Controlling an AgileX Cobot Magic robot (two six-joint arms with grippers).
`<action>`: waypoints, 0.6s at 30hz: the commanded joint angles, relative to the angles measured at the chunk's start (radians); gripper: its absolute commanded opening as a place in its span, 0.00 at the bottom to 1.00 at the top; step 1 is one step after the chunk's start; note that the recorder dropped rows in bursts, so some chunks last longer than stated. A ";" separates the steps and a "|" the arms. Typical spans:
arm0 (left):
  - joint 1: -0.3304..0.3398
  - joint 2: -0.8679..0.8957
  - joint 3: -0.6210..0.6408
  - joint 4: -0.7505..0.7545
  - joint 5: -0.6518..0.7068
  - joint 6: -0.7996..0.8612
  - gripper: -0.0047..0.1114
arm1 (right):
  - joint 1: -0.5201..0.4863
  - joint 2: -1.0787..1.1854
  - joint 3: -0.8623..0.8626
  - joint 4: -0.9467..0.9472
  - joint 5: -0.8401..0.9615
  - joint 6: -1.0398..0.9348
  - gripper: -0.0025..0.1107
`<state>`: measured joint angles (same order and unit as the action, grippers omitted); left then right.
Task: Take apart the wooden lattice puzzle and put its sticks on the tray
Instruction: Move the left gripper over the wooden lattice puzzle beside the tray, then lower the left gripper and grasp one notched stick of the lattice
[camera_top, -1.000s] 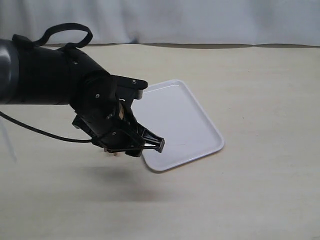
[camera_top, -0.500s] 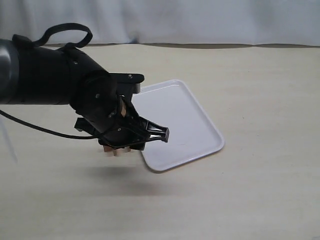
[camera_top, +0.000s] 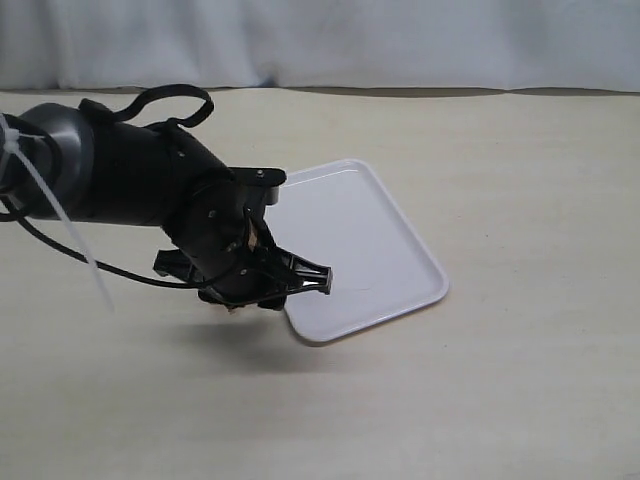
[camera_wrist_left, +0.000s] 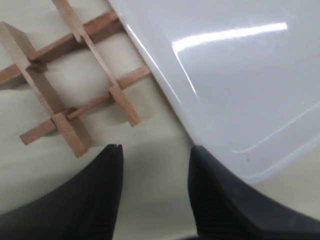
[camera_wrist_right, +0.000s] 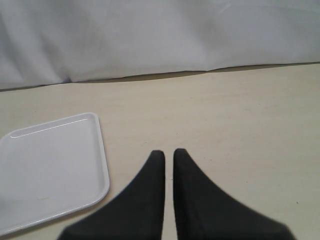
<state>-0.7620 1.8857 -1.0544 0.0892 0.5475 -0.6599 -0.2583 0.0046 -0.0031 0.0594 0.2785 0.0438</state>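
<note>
On my left wrist feed, the small reddish-brown wooden lattice puzzle (camera_wrist_left: 75, 85) lies flat on the pale beige tabletop (camera_wrist_left: 150, 145). Its four notched slats are locked in a hash shape. It sits just beside the long edge of the flat white plastic tray with rounded corners (camera_wrist_left: 240, 75), and one slat end comes right up to the rim. I can't tell whether it touches. The black left gripper (camera_wrist_left: 156, 162) hangs over the bare table next to the puzzle with its fingers (camera_wrist_left: 107, 175) partly open and nothing between them.

From the exterior camera, the left gripper (camera_top: 318, 281) sits low over the tray's near-left edge (camera_top: 330, 335) and covers the puzzle. A brown speck under it may be a slat end.

On the right wrist feed, the right gripper (camera_wrist_right: 169, 160) is empty, its fingers together but for a thin slit. It is well away from the tray (camera_wrist_right: 50, 165).
</note>
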 joint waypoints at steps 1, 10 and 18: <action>0.007 0.024 -0.007 0.060 -0.032 -0.078 0.39 | -0.007 -0.005 0.003 0.004 0.005 -0.004 0.07; 0.007 0.063 -0.007 0.049 -0.098 -0.078 0.39 | -0.007 -0.005 0.003 0.004 0.005 -0.004 0.07; 0.007 0.063 -0.007 0.059 -0.092 -0.078 0.35 | -0.007 -0.005 0.003 0.004 0.005 -0.004 0.07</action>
<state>-0.7557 1.9498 -1.0544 0.1407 0.4632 -0.7307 -0.2583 0.0046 -0.0031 0.0594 0.2785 0.0438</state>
